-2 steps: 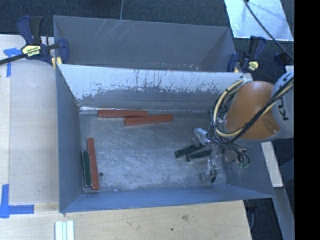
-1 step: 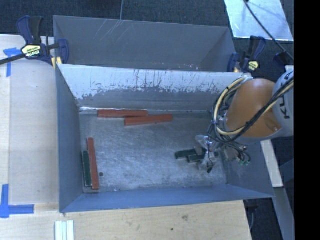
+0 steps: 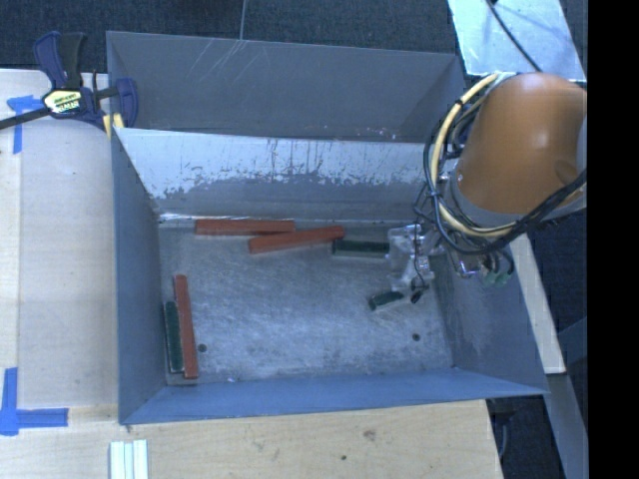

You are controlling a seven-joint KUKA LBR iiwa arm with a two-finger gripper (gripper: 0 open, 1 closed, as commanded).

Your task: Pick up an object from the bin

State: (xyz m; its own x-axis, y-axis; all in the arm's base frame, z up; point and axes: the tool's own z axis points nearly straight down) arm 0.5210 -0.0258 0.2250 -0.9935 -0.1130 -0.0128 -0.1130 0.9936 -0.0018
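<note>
A short dark stick (image 3: 391, 300) is lying aslant on the floor near the right wall of the grey bin (image 3: 300, 98). The pincer (image 3: 413, 275) is being held just over its right end, and whether it is open or closed cannot be told. A dark green bar (image 3: 359, 250) is lying just behind it, two red-brown bars (image 3: 270, 234) are lying further left along the back wall, and a red-brown and green pair (image 3: 180, 329) is resting side by side at the left wall.
</note>
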